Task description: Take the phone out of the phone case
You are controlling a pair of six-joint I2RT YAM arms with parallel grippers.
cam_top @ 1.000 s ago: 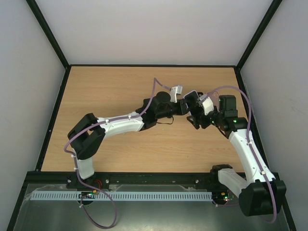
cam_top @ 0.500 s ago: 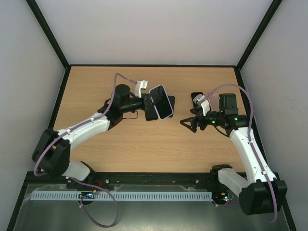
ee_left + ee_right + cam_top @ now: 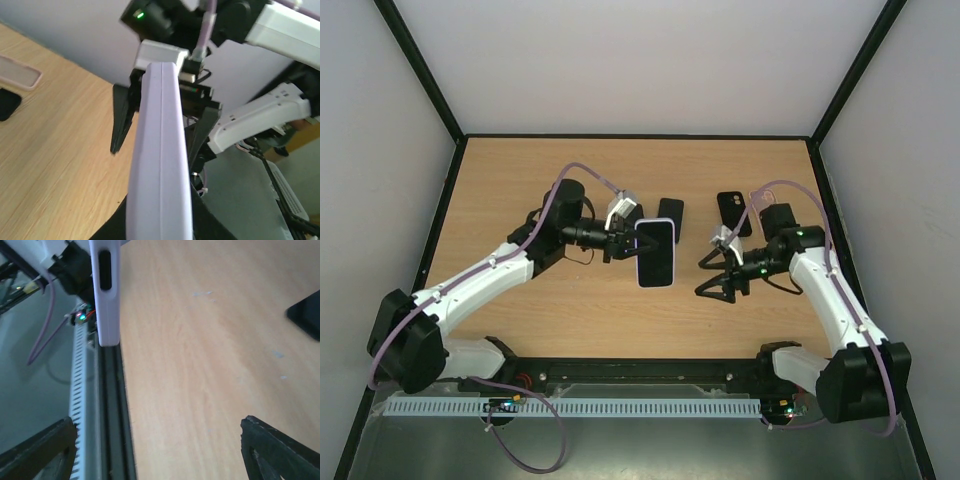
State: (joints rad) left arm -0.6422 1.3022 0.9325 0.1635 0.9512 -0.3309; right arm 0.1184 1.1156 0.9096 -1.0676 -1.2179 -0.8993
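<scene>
Held clear of the worktop, a lilac-edged phone sits clamped in the left gripper's jaws. The right gripper's jaws gape wide and empty nearby. The phone looks stiff, light and slick, probably best pinched across its long edges. Its case remains on.

Robot arms: two, one gripper each: left gripper, right gripper. Lavender-cased phone: one. Wooden table: one. Dark phone-shaped slabs flat on it — three: left slab, middle slab, right slab. Purple cables: two.
</scene>
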